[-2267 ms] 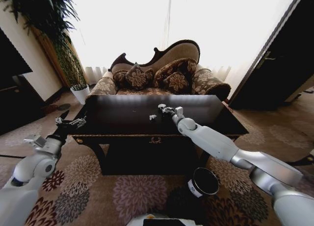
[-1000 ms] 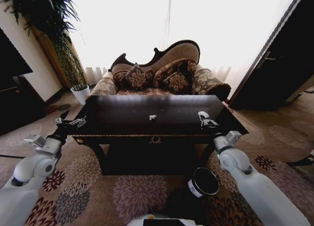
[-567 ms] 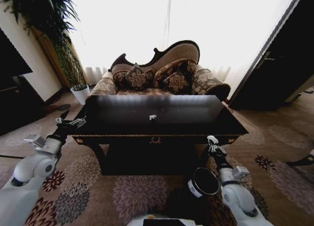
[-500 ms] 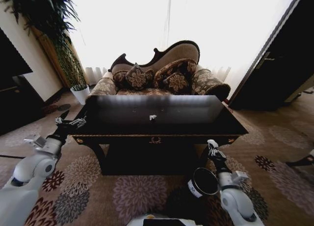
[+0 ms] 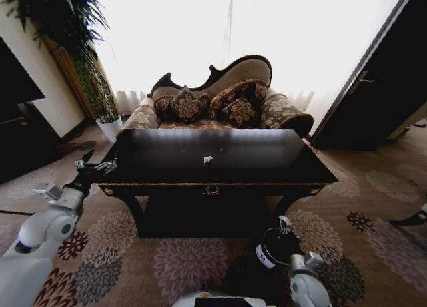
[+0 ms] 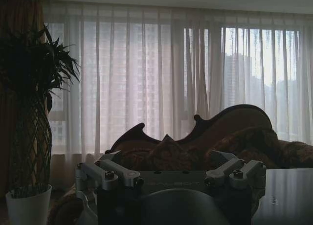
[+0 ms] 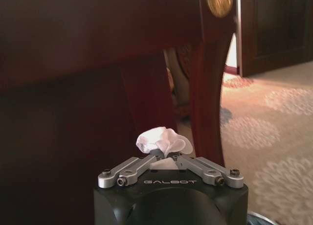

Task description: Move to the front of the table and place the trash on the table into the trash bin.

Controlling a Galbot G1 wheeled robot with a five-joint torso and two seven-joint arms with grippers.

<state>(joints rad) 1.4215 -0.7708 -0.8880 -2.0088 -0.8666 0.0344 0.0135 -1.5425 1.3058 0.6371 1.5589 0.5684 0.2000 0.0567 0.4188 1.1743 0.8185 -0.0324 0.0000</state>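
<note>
The table [image 5: 167,161] stands in front of me, its glossy black top catching the window light. One small crumpled white piece of trash [image 5: 207,160] lies near the middle of the top. My right gripper [image 5: 283,223] is low, just above the trash bin [image 5: 265,251] on the carpet before the table. In the right wrist view the right gripper [image 7: 164,154] is shut on a crumpled white tissue [image 7: 163,140], with a table leg [image 7: 208,88] behind it. My left gripper [image 5: 95,167] is held by the table's left corner. The left gripper [image 6: 171,175] is open with nothing in it.
A patterned sofa [image 5: 213,100] stands behind the table under bright curtained windows. A white plant pot [image 5: 109,127] with a tall plant sits at the back left, and the pot [image 6: 27,208] is also in the left wrist view. Flowered carpet surrounds the table; a dark door is at right.
My right arm has drawn back from the table top with the tissue and come down past the table's front edge to just above the bin. The left arm has not moved.
</note>
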